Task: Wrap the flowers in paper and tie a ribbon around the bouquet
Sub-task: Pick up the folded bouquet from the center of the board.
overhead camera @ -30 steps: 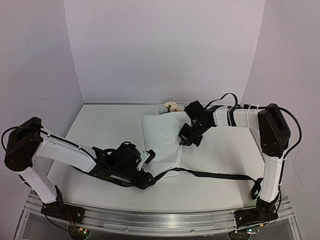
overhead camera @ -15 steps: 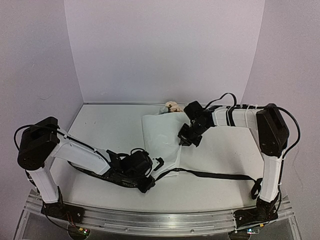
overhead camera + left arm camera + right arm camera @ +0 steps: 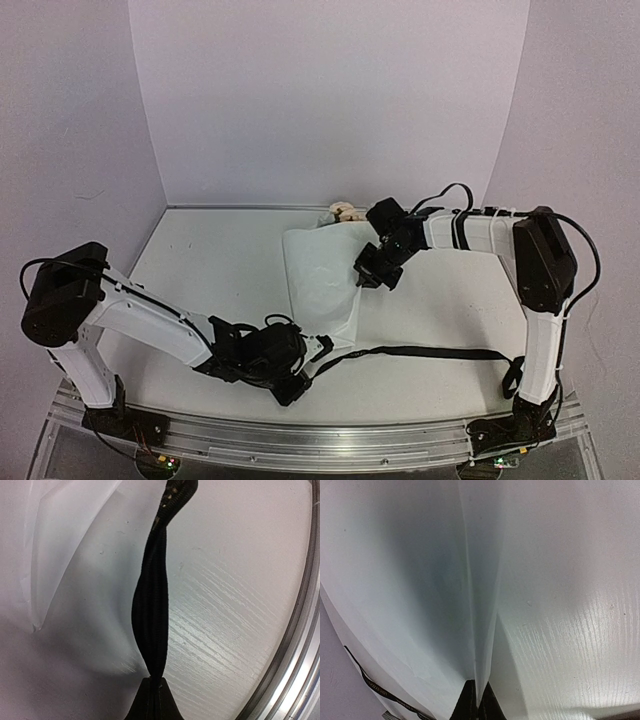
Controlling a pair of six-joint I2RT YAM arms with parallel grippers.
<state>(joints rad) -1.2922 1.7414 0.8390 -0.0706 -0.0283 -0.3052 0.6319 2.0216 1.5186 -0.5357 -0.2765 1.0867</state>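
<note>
left pincer (image 3: 154, 684) has slid nearer and clamped the ribbon (image 3: 150, 605); right pincer (image 3: 476, 692) pinches paper (image 3: 420, 580).

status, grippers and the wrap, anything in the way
Left gripper shut on long narrow black ribbon. Right gripper shut on fold of large thin white paper sheet. Peach flowers poke out far end, ribbon untied. No obstruction seen.

The left arm (image 3: 140, 318) and right arm (image 3: 480, 235) wear white shells between bulky black joints, with black cables (image 3: 458, 186) looping well behind their black fingers (image 3: 145, 705).
</note>
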